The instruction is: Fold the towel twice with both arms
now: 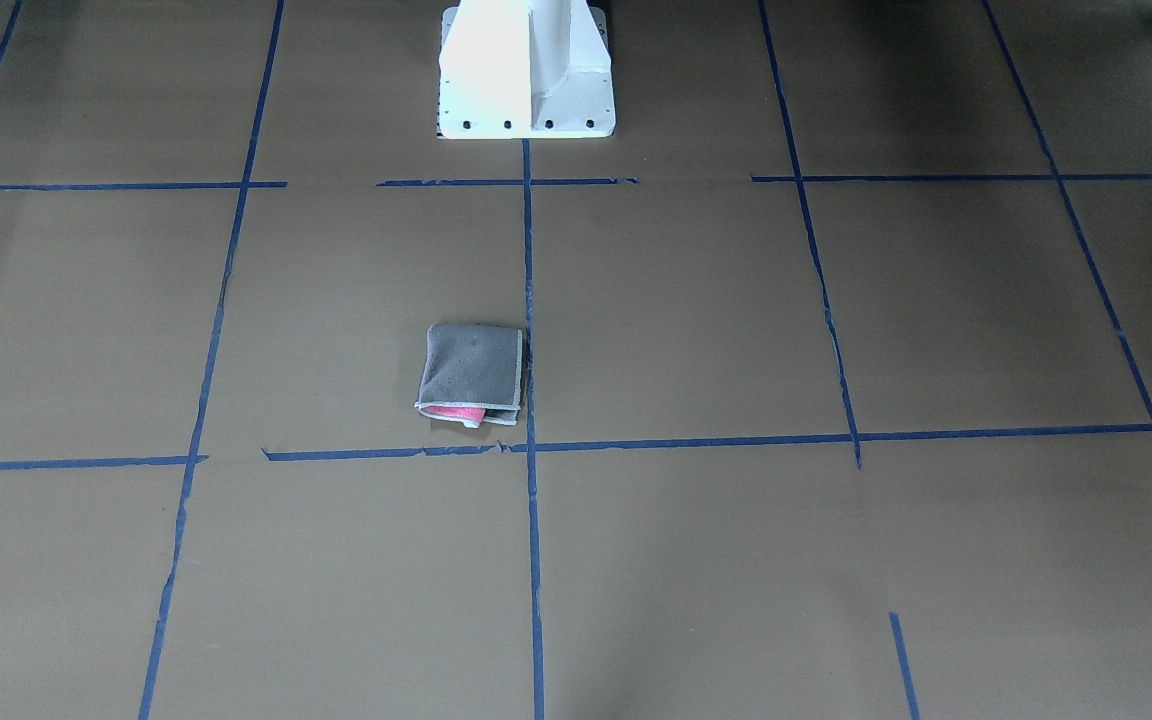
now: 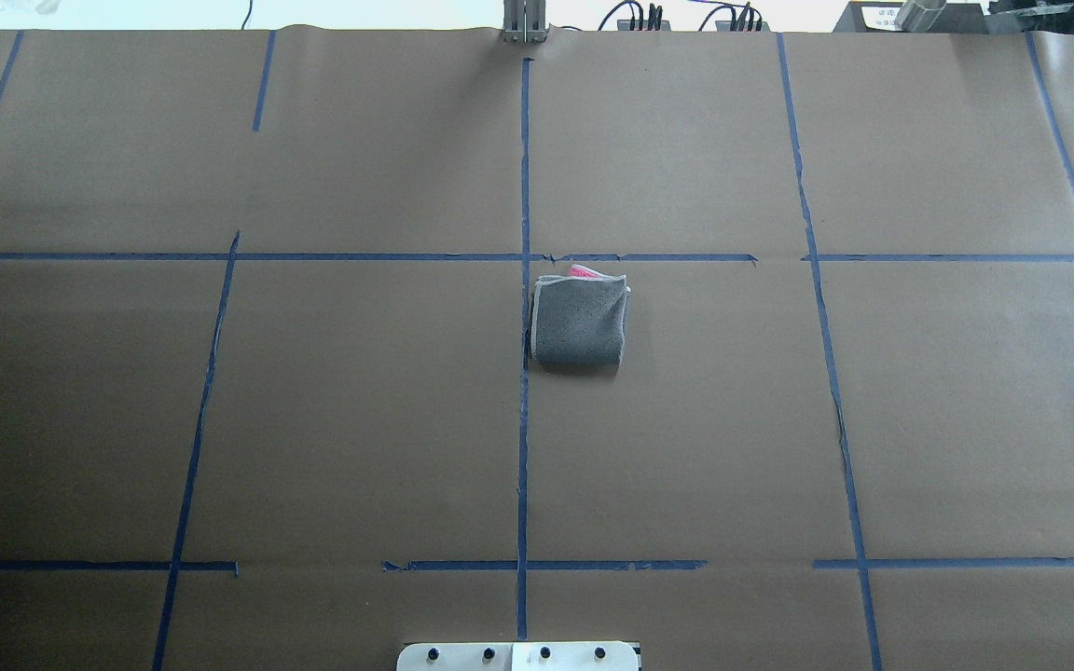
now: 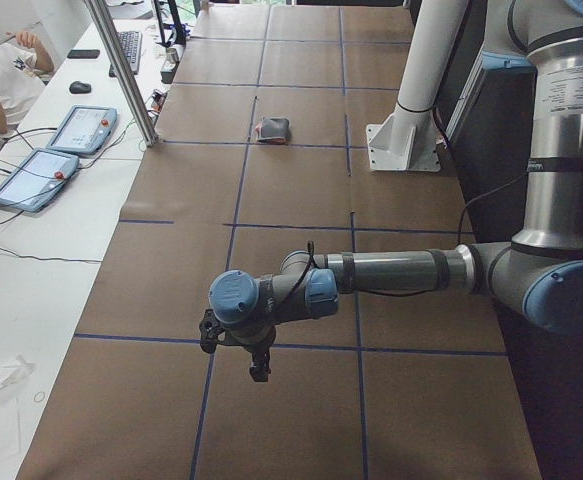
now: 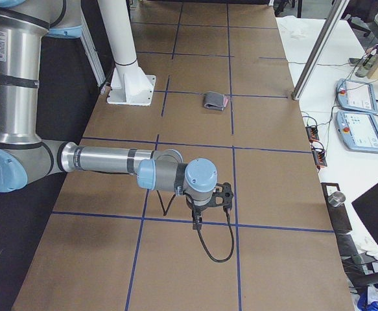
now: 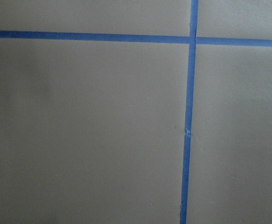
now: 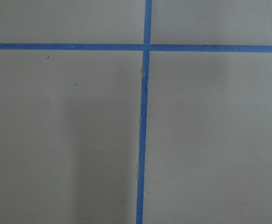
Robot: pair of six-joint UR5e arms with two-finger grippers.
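Towel (image 2: 580, 320) is sitting folded into a small square on the brown surface (image 2: 313, 419). It's grey side out, with a bit of pink poking out at the edge away from the robot. It lies just beside the centre blue tape line (image 2: 524, 447), on the robot's right of it, close to the far cross line and well out from the white base (image 1: 526, 70).

Both arms are parked way off at the table ends, nowhere near the towel. Left claw (image 3: 239, 345) hangs well above the surface near a tape crossing, and right claw (image 4: 214, 196) does the same at its end. Both claws are wide apart, though only the side cams catch them. Wrist cams just show paper and tape.
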